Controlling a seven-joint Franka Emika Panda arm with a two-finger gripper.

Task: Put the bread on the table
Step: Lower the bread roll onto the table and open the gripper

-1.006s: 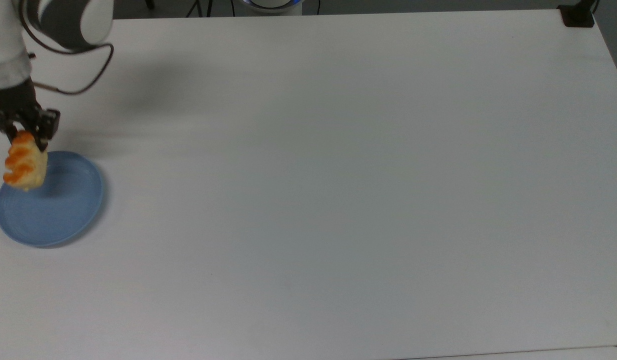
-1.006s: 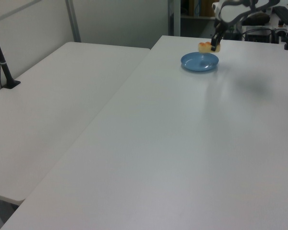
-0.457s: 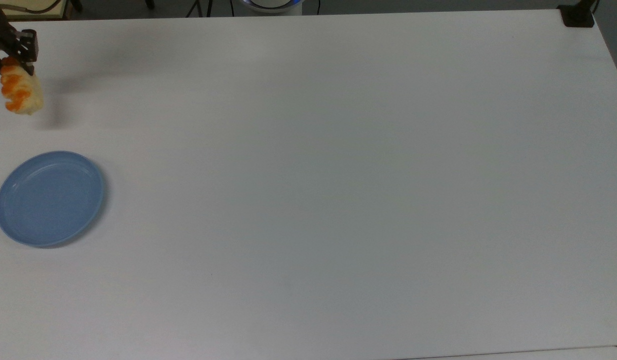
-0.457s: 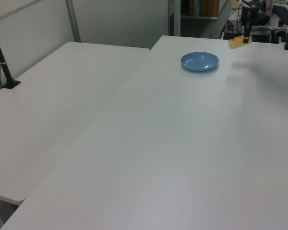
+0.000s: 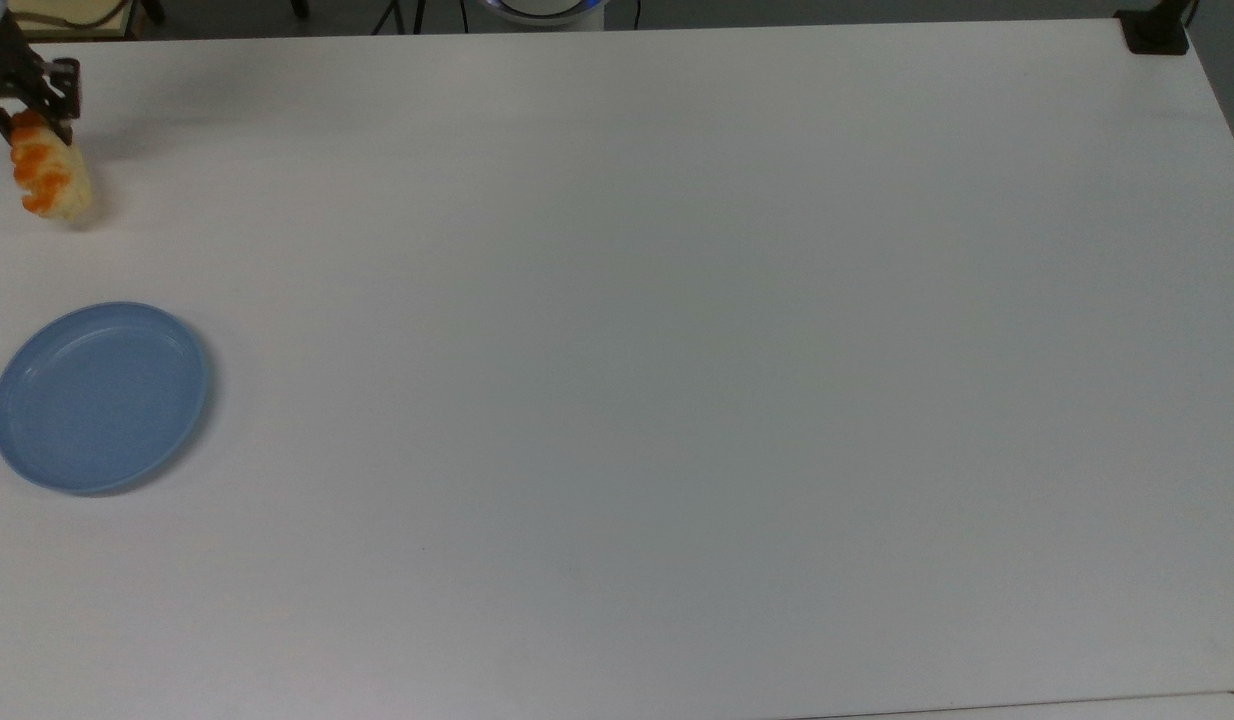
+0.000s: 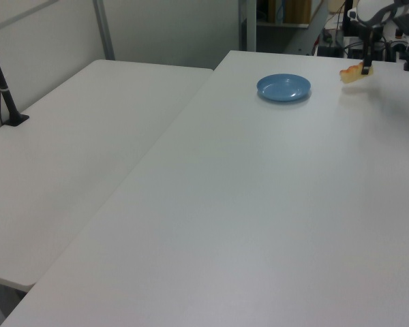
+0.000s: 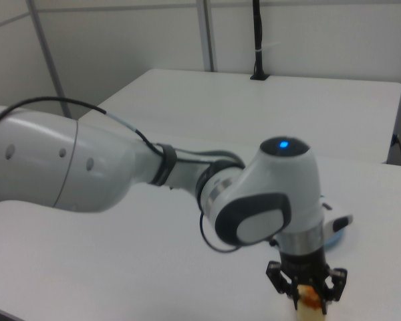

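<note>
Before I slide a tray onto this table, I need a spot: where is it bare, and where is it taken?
Nearly the whole table is bare: everything from the blue plate across to the top view's right edge. The crowded strip is the top view's left edge, where the plate sits and the gripper holds the bread near the far corner.

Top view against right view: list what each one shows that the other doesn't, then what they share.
Top view alone: the whole blue plate with nothing on it, and the black clamp at the table's far corner. Right view alone: the arm's white body with its blue light, and a second table behind. Both: the gripper shut on the bread, over the table.
</note>
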